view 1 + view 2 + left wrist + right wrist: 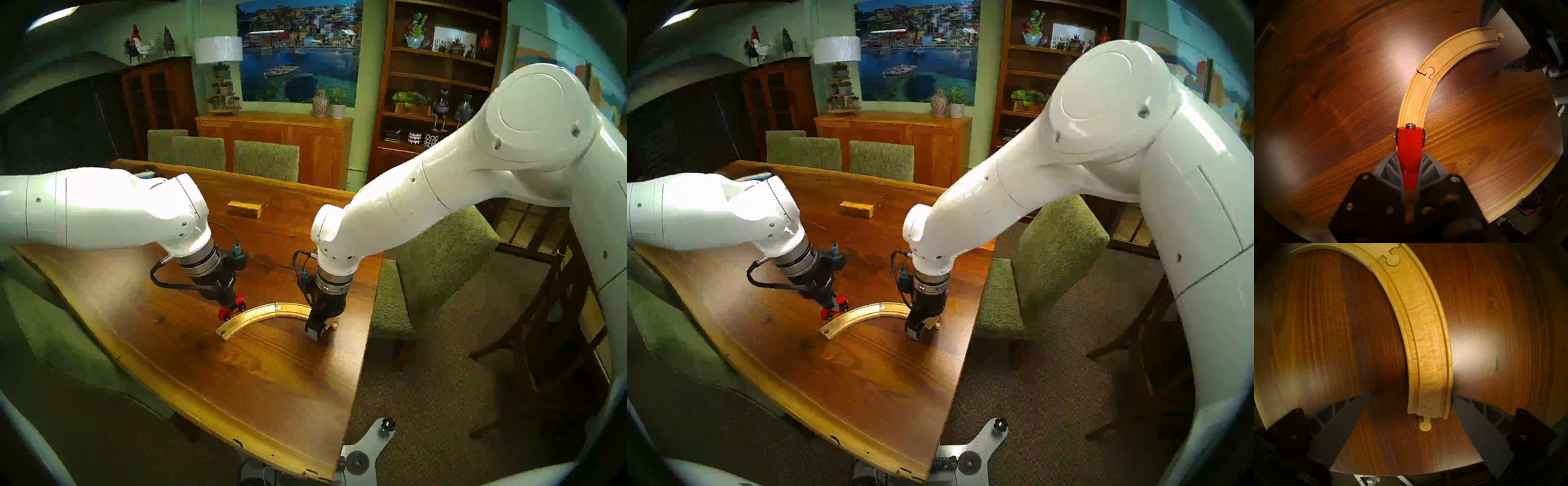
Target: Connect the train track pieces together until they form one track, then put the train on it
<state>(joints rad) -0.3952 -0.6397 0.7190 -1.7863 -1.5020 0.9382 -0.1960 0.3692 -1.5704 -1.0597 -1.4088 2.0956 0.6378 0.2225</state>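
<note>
**Train over the end of the track, wheels not yet in the grooves**

I have the train pinched between the fingers of the left gripper, closed tight on its red body. It hangs nose-down over the hole end of the track, the end farthest from the right gripper. The two pieces are already joined; the seam sits mid-arc and looks snug.

My worry is the tilt. If I lower the train as it hangs, I judge the front wheels could land on the ridge rather than in the grooves, or off the end altogether, and it would tip on release. A hard landing could also shove the arc sideways and open the seam.

The right gripper's fingers stand wide, straddling the peg end of the track; one seems to touch the track's outer edge, the other is clear of it. It holds nothing, though it may steady the arc.

Beyond the track, toward the chairs, lies a wooden block, well apart. Nothing stands between the train and the track. The table edge is near the peg end.
</note>
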